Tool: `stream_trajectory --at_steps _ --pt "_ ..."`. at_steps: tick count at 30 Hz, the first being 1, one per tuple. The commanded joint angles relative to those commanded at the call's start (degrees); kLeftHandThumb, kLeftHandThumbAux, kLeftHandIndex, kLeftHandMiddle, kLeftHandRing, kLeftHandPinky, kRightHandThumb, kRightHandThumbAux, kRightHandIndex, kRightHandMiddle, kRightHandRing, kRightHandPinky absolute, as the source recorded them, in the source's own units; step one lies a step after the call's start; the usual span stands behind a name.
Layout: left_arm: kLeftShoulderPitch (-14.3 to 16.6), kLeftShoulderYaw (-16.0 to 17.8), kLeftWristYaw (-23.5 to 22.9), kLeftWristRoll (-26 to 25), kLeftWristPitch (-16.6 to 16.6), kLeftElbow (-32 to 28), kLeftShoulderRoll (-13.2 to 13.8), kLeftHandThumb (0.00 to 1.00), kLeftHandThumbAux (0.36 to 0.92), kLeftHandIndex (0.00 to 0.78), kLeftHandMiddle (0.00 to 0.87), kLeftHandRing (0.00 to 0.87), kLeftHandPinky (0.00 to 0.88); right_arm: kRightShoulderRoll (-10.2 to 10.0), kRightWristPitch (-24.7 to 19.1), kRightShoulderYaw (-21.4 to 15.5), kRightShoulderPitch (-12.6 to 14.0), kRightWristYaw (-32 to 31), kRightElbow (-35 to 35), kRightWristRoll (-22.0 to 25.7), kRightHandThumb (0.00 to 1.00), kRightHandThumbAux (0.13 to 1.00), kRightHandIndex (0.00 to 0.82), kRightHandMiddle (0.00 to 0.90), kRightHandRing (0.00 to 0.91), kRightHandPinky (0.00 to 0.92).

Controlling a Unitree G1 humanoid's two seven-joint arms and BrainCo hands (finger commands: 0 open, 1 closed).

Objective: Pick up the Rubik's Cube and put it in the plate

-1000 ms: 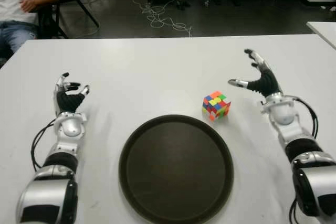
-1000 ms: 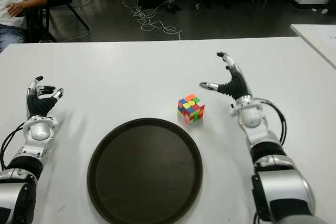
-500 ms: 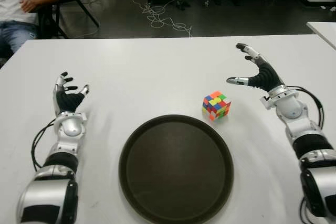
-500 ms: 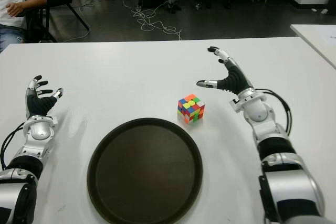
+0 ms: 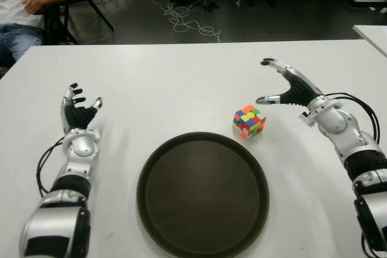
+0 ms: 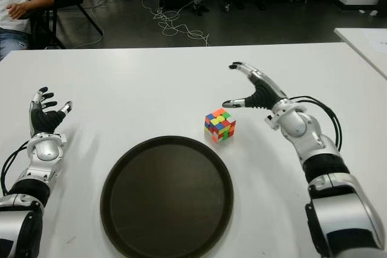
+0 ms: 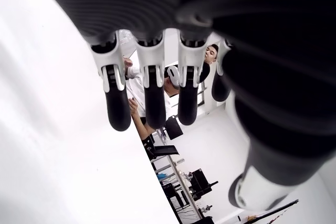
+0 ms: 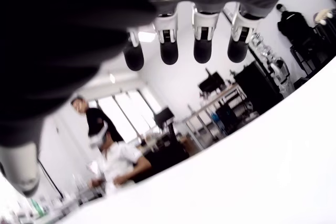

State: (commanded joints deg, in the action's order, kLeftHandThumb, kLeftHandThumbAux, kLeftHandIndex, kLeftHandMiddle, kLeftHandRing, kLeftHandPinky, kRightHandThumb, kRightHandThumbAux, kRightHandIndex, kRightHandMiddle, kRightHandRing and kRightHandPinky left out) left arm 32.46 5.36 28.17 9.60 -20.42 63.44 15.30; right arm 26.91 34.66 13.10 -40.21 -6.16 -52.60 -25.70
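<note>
rubik's cube (image 5: 249,121) beside spread, empty right robot hand (image 5: 289,88)

Seated person (image 5: 24,4) cut off by the frame's corner — only torso, arm, lap show.

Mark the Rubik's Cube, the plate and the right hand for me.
Rubik's Cube (image 5: 249,121): left eye view, centre of the cube.
plate (image 5: 202,194): left eye view, bare middle of the dark round plate.
right hand (image 5: 295,90): left eye view, palm, fingers spread, just right of the cube.
</note>
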Motion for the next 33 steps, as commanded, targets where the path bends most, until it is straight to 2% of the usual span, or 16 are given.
stream_trajectory --at_steps 3,9,13,17,20,23,25,27,29,33 --pt "-0.1 0.0 0.1 0.1 -0.1 0.0 0.0 0.151 0.763 0.136 0.211 0.246 0.318 0.8 -0.8 1.6 -0.6 -1.7 1.1 -1.6 0.000 0.548 0.000 0.087 0.111 0.056" --pt "0.0 -0.3 0.4 0.3 -0.3 0.1 -0.1 0.164 0.761 0.131 0.211 0.259 0.337 1.7 -3.4 3.4 -1.4 -5.0 3.6 -3.0 0.000 0.589 0.000 0.083 0.188 0.143" --pt "0.0 -0.6 0.8 0.6 -0.4 0.1 -0.1 0.163 0.756 0.130 0.197 0.242 0.324 2.5 -5.1 4.8 -1.9 -7.8 5.6 -4.3 0.000 0.601 0.000 0.059 0.189 0.136" --pt "-0.1 -0.7 0.9 0.7 -0.5 -0.1 -0.1 0.155 0.753 0.131 0.202 0.251 0.340 2.7 -6.6 6.8 -3.8 -11.0 5.2 -6.0 0.000 0.620 0.000 0.045 0.170 0.097" --pt "-0.2 -0.8 1.0 0.7 -0.6 -0.3 -0.2 0.149 0.752 0.131 0.206 0.253 0.332 2.9 -7.3 7.8 -4.7 -12.9 4.8 -6.6 0.000 0.638 0.000 0.061 0.207 0.128" --pt "-0.2 -0.9 1.0 0.7 -0.6 -0.5 -0.3 0.149 0.755 0.135 0.208 0.250 0.335 3.2 -7.7 8.7 -5.4 -15.1 5.2 -6.8 0.000 0.679 0.000 0.099 0.268 0.240" --pt "-0.2 -0.9 1.1 0.7 -0.5 -0.6 -0.3 0.138 0.758 0.137 0.212 0.263 0.362 3.3 -7.8 8.8 -5.5 -15.8 5.4 -6.6 0.000 0.669 0.000 0.119 0.294 0.267" --pt "-0.2 -1.0 1.3 0.8 -0.3 -0.6 -0.4 0.131 0.760 0.138 0.215 0.272 0.373 3.4 -7.8 9.0 -5.6 -16.2 5.5 -6.6 0.000 0.655 0.000 0.168 0.355 0.335" --pt "-0.2 -1.1 1.6 1.0 -0.2 -0.6 -0.4 0.125 0.762 0.139 0.214 0.266 0.353 3.5 -7.9 9.2 -5.6 -16.3 5.6 -6.8 0.000 0.632 0.000 0.286 0.504 0.491" --pt "-0.2 -1.5 2.0 1.3 0.0 -0.7 -0.3 0.121 0.767 0.140 0.212 0.258 0.344 3.7 -8.1 10.0 -5.8 -16.5 6.0 -7.4 0.000 0.603 0.000 0.402 0.634 0.584"
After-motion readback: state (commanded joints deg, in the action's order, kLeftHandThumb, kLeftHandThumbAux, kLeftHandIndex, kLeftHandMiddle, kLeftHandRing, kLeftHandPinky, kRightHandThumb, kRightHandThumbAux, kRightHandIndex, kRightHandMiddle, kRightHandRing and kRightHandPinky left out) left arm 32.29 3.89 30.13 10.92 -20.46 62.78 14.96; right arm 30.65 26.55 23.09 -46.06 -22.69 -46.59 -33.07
